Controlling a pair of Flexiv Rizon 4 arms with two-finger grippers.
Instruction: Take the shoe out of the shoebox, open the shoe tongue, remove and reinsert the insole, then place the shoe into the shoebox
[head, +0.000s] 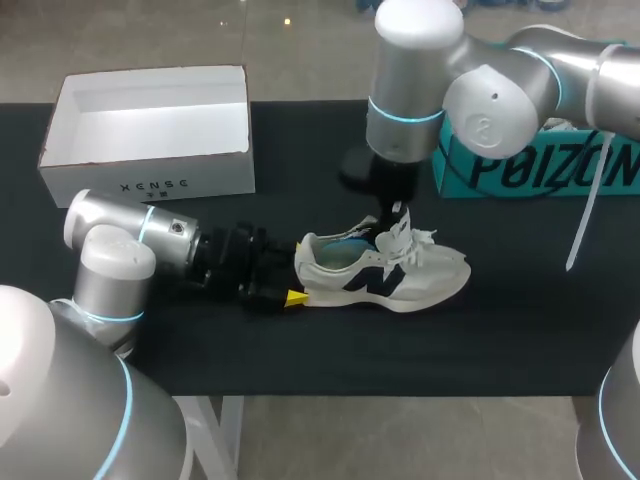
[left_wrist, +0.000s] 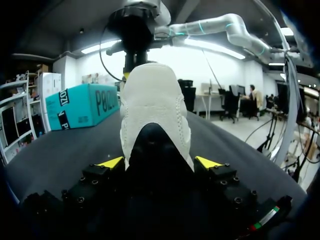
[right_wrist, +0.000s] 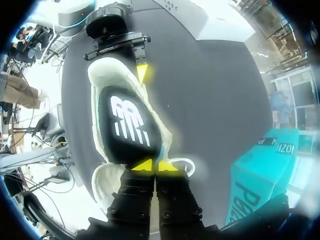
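Now my left gripper (left_wrist: 159, 162) clamps the white sneaker's (head: 400, 280) heel from both sides, jaws fairly wide. My right gripper (right_wrist: 156, 165), jaws narrow, pinches its raised tongue (head: 398, 222). Sneaker rests on the black table (head: 500, 340), beside the shoebox (head: 150, 185).

The worktop (head: 520, 340) carried a black matte covering. A teal carton (head: 540, 165) stood at its far right edge.
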